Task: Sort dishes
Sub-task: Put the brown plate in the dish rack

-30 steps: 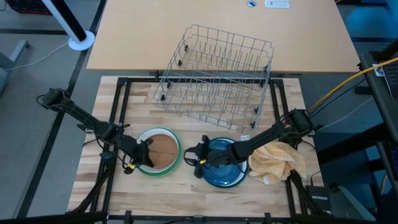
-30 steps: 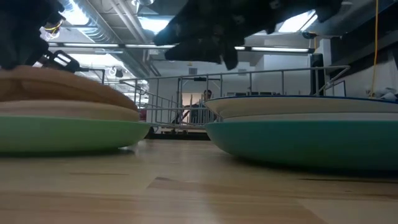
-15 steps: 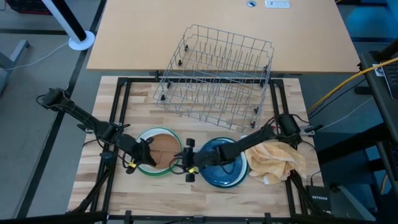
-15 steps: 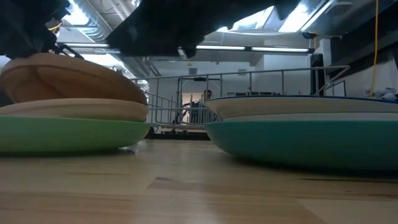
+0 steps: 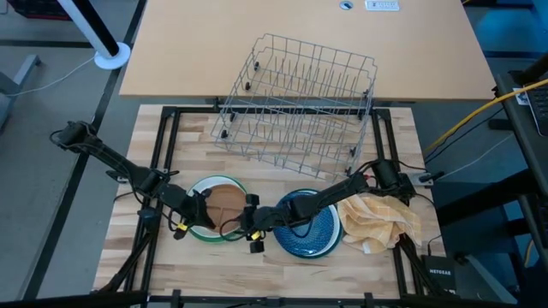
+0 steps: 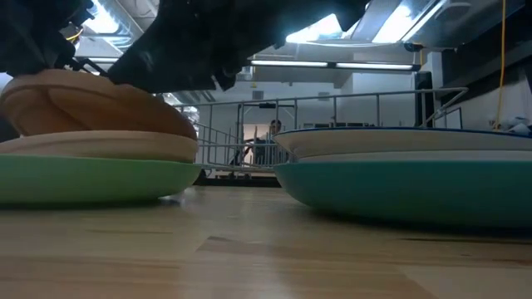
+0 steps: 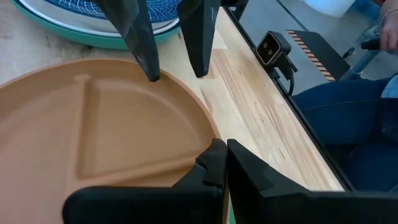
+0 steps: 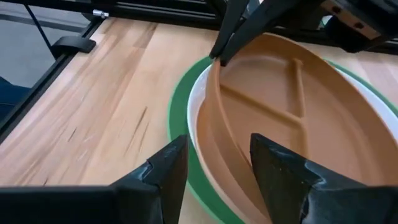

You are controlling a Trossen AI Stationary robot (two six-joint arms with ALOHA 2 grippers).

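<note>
A small black box [image 5: 443, 275] at the table's right front corner reads "NETGEAR".

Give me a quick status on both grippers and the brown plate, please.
Left gripper shut on brown plate, one edge tilted up off the stack. Right gripper open, straddling the plate's opposite rim. Nothing in the way.

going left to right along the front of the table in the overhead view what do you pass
Left gripper → brown plate on the green plate → right gripper → blue plate → yellow checked cloth.
</note>
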